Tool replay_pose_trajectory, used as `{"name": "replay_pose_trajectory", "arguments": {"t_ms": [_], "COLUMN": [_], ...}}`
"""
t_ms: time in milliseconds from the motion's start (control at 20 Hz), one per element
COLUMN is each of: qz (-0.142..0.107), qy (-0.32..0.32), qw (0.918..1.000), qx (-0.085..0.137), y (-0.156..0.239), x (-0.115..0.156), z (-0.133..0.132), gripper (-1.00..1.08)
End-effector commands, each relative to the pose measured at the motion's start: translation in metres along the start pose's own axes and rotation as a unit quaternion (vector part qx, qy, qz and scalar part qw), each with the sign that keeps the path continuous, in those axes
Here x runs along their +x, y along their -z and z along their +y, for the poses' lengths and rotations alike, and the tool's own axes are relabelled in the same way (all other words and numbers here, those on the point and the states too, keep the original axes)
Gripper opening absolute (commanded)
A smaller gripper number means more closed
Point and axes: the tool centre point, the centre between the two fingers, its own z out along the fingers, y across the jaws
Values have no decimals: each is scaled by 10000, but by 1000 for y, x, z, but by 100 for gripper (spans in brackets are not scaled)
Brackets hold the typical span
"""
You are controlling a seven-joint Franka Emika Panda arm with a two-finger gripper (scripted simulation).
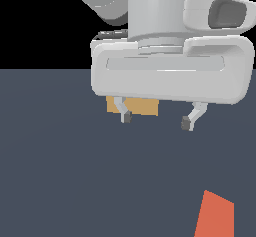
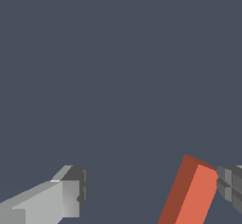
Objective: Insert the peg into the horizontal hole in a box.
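The peg's orange-red end [image 1: 215,216] shows at the lower edge toward the exterior view's right; its pale part is out of frame. In the wrist view the peg [image 2: 191,194] lies between my fingers, close to one fingertip [image 2: 229,183]. My gripper [image 1: 156,120] is open and empty, hanging above the floor. The tan box [image 1: 141,106] sits behind it, mostly hidden by the hand and one finger. The hole is hidden.
A flat dark grey floor [image 1: 60,171] shows in both views. The arm's large white hand [image 1: 170,73] blocks the upper middle of the exterior view.
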Motion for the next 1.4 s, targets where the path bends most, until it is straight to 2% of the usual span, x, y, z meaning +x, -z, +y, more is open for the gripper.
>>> {"name": "replay_pose_trajectory", "arguments": {"t_ms": [0, 300, 550, 700, 1000, 1350], "qz": [-21, -44, -51, -51, -56, -50], "qy": [-455, -1319, -1759, -1878, -1879, -1895], "qw": [9990, 9913, 9844, 9822, 9822, 9819], "qx": [-6, -16, -19, -19, -14, -17], "y": [-13, -35, -47, -50, -54, -86], "x": [-44, -130, -175, -186, -187, -188], "z": [14, 31, 33, 33, 32, 31], "gripper": [100, 100, 100, 100, 100, 100]}}
